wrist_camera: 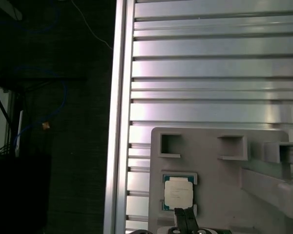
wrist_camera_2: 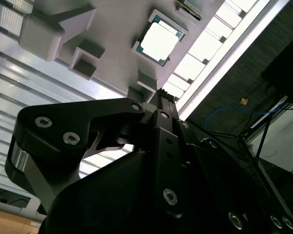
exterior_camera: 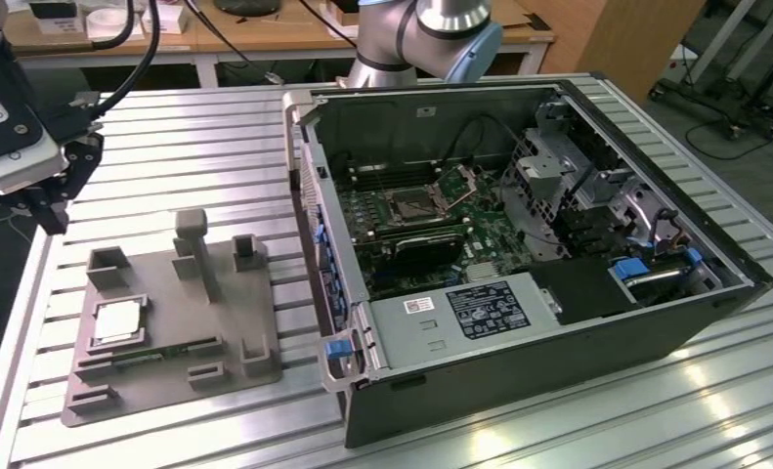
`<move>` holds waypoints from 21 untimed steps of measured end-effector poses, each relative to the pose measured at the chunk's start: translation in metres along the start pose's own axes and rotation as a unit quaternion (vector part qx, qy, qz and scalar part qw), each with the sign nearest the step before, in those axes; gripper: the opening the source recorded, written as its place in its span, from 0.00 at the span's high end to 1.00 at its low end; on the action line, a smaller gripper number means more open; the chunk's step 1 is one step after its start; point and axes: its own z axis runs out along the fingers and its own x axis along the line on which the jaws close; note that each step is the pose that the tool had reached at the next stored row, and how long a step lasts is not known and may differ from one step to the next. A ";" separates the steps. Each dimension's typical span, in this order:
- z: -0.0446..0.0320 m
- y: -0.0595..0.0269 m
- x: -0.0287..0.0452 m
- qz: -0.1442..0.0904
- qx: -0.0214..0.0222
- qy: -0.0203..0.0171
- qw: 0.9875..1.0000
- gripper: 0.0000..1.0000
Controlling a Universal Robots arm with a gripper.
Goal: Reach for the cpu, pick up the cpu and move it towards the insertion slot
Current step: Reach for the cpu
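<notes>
CPU (exterior_camera: 116, 322) lies flat, silvery side up, in a square recess of the grey tray (exterior_camera: 151, 278). The recess is on the side of the tray toward the exterior view's left, and the tray rests on the slatted aluminium table (exterior_camera: 164, 147). Nothing touches the chip.

The arm's wrist hangs at the exterior view's left edge, above the table and beyond the tray's far corner. The gripper (exterior_camera: 45, 210) points downward, well clear of the surface.

In both wrist views the CPU (wrist_camera: 178, 191) (wrist_camera_2: 159, 40) sits in line with the gripper (wrist_camera: 185, 219) (wrist_camera_2: 168, 95). The dark fingers (wrist_camera: 180, 219) look pressed together, though the gap is hard to judge, and they hold nothing.

The insertion slot (exterior_camera: 412, 205) is inside the open computer case (exterior_camera: 751, 283), well apart from the chip, with its latch raised.
</notes>
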 end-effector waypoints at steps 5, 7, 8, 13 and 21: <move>0.0000 0.0000 0.0005 0.000 0.000 0.000 1.000 0.89; 0.0001 0.0000 0.0006 0.000 0.000 0.000 1.000 0.89; 0.0000 0.0000 0.0006 0.000 0.000 0.000 1.000 0.89; 0.0000 0.0000 0.0006 0.000 0.000 0.000 1.000 0.89; 0.0000 0.0000 0.0007 0.000 0.000 0.000 1.000 0.59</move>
